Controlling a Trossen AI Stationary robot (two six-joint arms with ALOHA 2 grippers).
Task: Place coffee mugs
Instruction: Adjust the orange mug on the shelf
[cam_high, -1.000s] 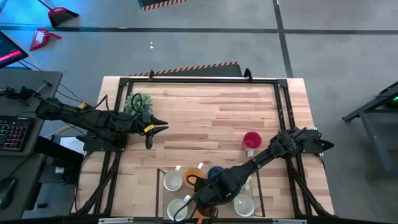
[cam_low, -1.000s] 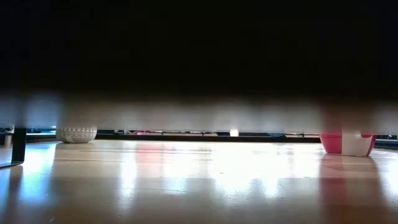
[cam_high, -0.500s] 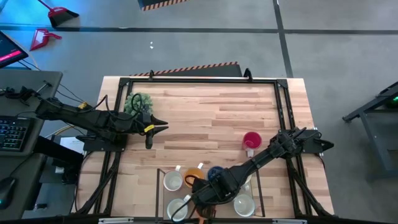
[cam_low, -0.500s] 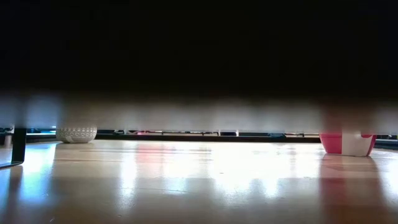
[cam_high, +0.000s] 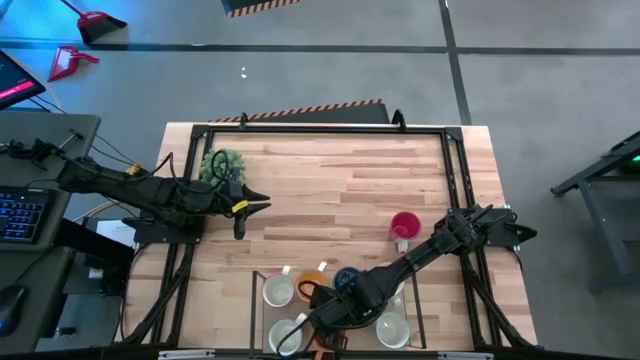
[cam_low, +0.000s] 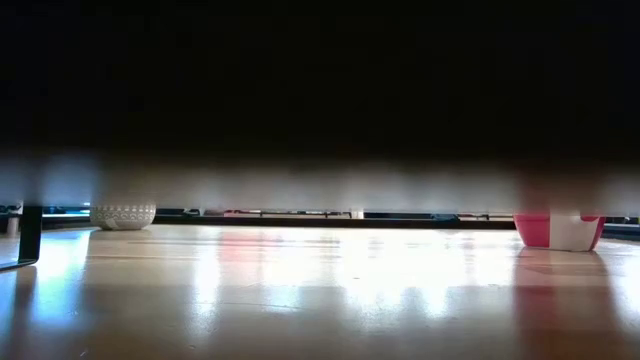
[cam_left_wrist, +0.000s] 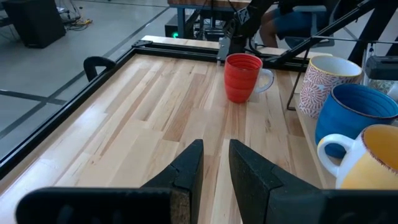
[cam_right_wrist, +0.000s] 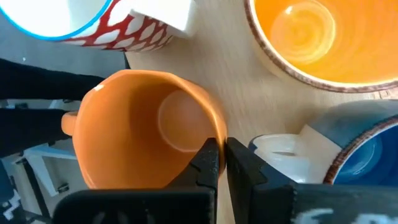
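Right wrist view: the right gripper (cam_right_wrist: 222, 158) jaws pinch the rim of a plain orange ceramic mug (cam_right_wrist: 146, 127), with an orange-glazed speckled mug (cam_right_wrist: 323, 37), a blue mug (cam_right_wrist: 357, 146) and a red-patterned white mug (cam_right_wrist: 106, 25) close around it. High view: this cluster sits at lower centre of the wooden counter (cam_high: 330, 190); a red mug (cam_high: 404, 226) stands apart, right of centre. The left gripper (cam_high: 262, 205) waits at centre left, jaws nearly together, holding nothing.
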